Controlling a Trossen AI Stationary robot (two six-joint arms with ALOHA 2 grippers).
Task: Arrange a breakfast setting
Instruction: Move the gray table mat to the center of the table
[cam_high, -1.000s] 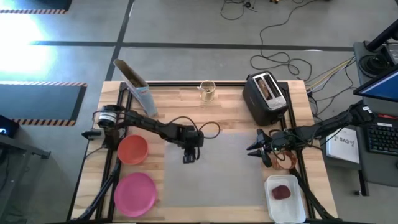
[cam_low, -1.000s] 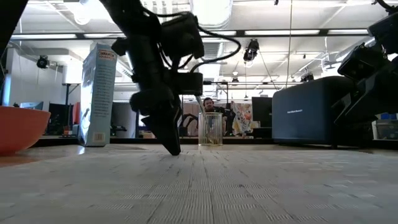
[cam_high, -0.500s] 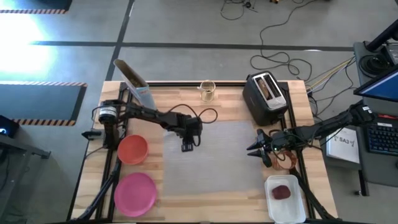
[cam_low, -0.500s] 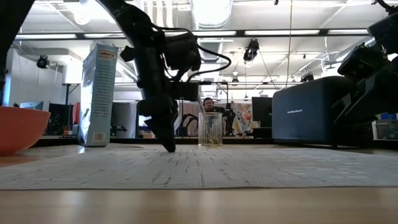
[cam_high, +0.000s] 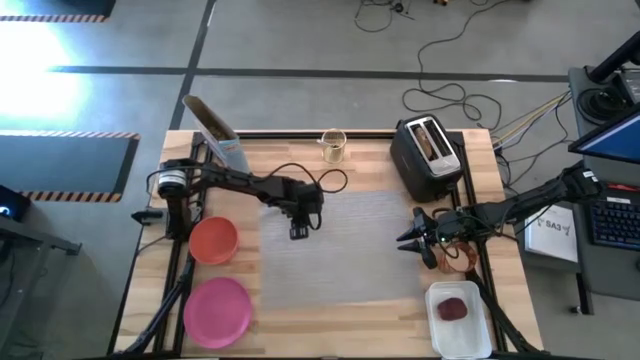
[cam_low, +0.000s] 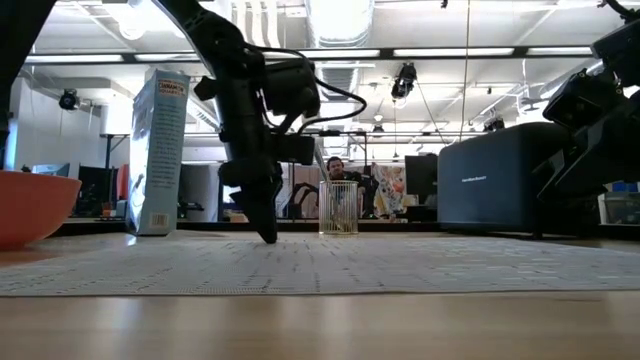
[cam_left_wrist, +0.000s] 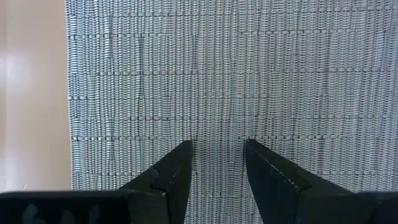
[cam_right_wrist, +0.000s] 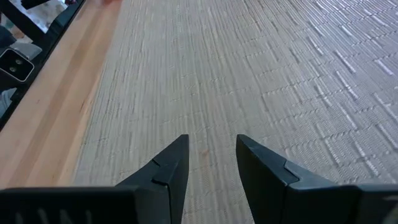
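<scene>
Left gripper (cam_high: 298, 232) fingers parted, tips down on placemat (cam_high: 350, 250), nothing held. White tray (cam_high: 462, 322) holds dark-red item (cam_high: 452, 309); bowl (cam_high: 213, 241) empty.

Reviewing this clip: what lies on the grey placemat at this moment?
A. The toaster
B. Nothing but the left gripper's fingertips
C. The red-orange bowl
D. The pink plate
B. In the high view the placemat carries no dishes; only the left gripper is down on it, while the pink plate and the bowl sit on bare wood to its left and the toaster stands behind it.
</scene>
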